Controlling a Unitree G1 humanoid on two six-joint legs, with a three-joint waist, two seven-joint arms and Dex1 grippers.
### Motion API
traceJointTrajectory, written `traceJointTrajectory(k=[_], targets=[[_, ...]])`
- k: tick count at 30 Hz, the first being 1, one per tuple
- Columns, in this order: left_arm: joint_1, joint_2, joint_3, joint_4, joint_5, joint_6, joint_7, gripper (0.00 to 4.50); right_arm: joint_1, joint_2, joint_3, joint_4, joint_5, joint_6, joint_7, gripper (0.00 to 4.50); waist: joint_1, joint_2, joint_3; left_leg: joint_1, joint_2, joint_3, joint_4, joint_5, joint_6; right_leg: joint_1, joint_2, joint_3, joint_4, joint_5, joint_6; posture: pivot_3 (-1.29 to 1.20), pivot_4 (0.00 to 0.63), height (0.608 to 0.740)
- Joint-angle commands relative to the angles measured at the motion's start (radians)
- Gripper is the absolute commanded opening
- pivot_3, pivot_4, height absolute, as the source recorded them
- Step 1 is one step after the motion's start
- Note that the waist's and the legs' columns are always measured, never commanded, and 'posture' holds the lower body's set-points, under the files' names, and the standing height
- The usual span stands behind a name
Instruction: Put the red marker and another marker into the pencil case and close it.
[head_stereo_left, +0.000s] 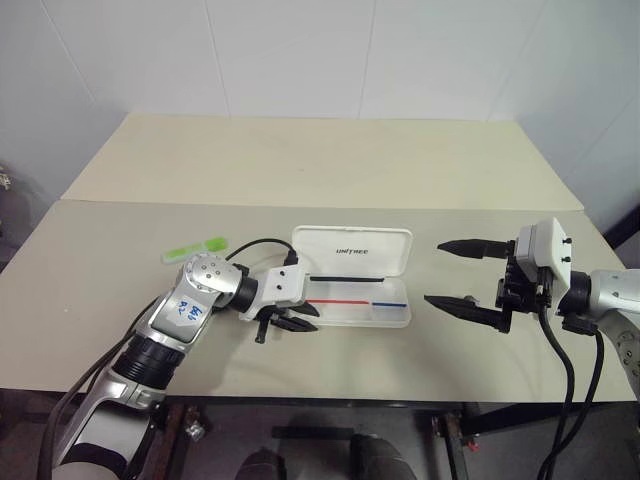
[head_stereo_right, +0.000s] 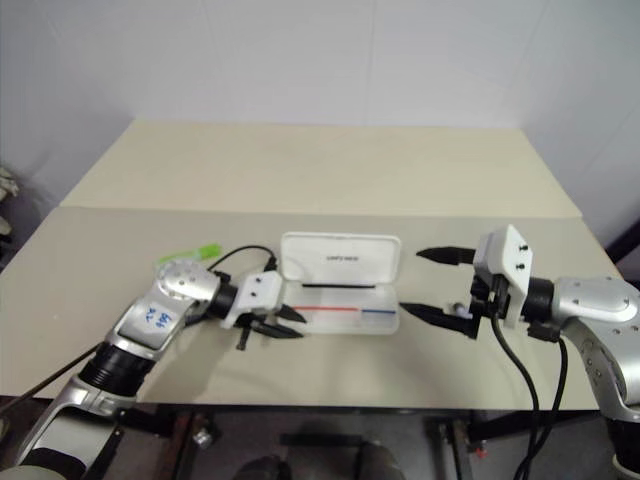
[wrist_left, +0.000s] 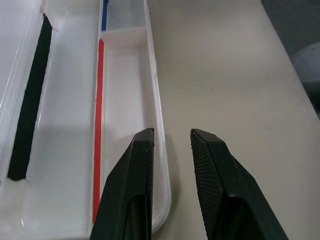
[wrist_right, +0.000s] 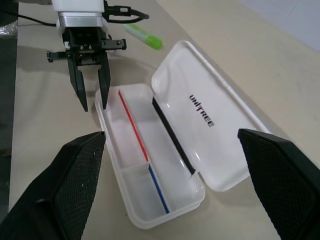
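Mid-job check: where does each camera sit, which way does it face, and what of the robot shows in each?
Left and right eye views: on the head, looking forward and down at the table; both arms show.
Left wrist view: along the left hand, open at the near rim of the open pencil case.
Right wrist view: between the right hand's wide-open fingers, toward the left hand.
Shared: the pencil case, and the green marker in the eye and right wrist views.

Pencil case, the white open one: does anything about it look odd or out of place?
Nothing damaged or askew. The flat white plastic pencil case lies open, tray empty; the stubby lime-green marker lies outside it.
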Motion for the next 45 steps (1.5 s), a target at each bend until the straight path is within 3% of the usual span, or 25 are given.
traceJointTrajectory(k=[1, 3, 8, 13, 18, 22, 28, 33, 45], targets=[[0.002, 0.012, 0.019, -0.073, -0.034, 0.02, 0.011, 1.22, -0.012, 0.007, 0.0, -0.016, 0.006, -0.01, -0.002, 4.5, 0.0, 0.0, 0.0, 0.0, 0.0, 0.0, 0.0, 0.0, 0.0, 0.0, 0.0, 0.0, 0.0, 0.0, 0.0, 0.0, 0.15, 0.74], [0.007, 0.015, 0.031, -0.097, -0.057, 0.051, 0.014, 1.22, -0.014, 0.011, 0.004, -0.012, 0.005, -0.012, 0.001, 4.5, 0.0, 0.0, 0.0, 0.0, 0.0, 0.0, 0.0, 0.0, 0.0, 0.0, 0.0, 0.0, 0.0, 0.0, 0.0, 0.0, 0.15, 0.74], [0.02, 0.032, 0.097, -0.151, -0.101, 0.058, 0.061, 2.75, -0.026, 0.016, 0.02, 0.006, 0.002, -0.025, 0.012, 4.5, -0.001, 0.0, 0.0, 0.0, 0.0, 0.0, 0.0, 0.0, 0.0, 0.0, 0.0, 0.0, 0.0, 0.0, 0.0, 0.0, 0.15, 0.74], [0.065, 0.069, 0.241, -0.234, -0.235, 0.133, 0.08, 4.41, -0.046, 0.016, 0.033, 0.027, 0.0, -0.035, 0.034, 4.5, -0.001, 0.0, 0.0, 0.0, 0.0, 0.0, 0.0, 0.0, 0.0, 0.0, 0.0, 0.0, 0.0, 0.0, 0.0, 0.0, 0.15, 0.74], [0.228, 0.279, 0.468, -0.37, -0.439, 0.295, -0.014, 4.46, -0.08, 0.0, 0.042, 0.046, 0.009, -0.035, 0.091, 4.5, -0.016, -0.001, 0.001, 0.002, 0.002, -0.002, -0.004, 0.0, 0.001, -0.001, 0.001, 0.001, 0.0, -0.001, -0.001, 0.0, 0.15, 0.74], [0.406, 0.425, 0.618, -0.347, -0.395, 0.312, 0.016, 4.46, -0.135, 0.008, 0.072, 0.055, 0.019, -0.03, 0.125, 4.5, -0.008, -0.001, 0.001, 0.004, 0.002, -0.002, -0.006, 0.0, 0.0, 0.0, 0.0, 0.0, 0.0, -0.002, -0.003, 0.0, 0.15, 0.74], [0.662, 0.503, 0.74, -0.259, -0.299, 0.231, 0.049, 4.46, -0.22, 0.047, 0.132, 0.076, 0.016, -0.031, 0.148, 4.5, -0.004, -0.002, 0.001, 0.006, 0.002, -0.001, -0.009, 0.0, 0.0, 0.0, -0.002, 0.0, -0.001, -0.003, -0.006, 0.0, 0.15, 0.74], [0.693, 0.492, 0.698, -0.143, -0.247, 0.11, 0.084, 4.46, -0.269, 0.083, 0.168, 0.059, 0.026, -0.024, 0.157, 4.5, -0.001, -0.003, 0.001, 0.008, 0.003, -0.001, -0.011, -0.001, 0.0, 0.0, -0.003, -0.002, -0.001, -0.005, -0.009, 0.0, 0.15, 0.74], [0.401, 0.396, 0.424, 0.083, -0.143, -0.04, 0.171, 4.46, -0.26, 0.117, 0.202, -0.031, 0.055, -0.005, 0.168, 4.5, -0.003, -0.004, 0.0, 0.008, 0.002, 0.0, -0.011, -0.001, -0.001, 0.0, -0.007, -0.004, -0.001, -0.004, -0.006, 0.0, 0.15, 0.74]])
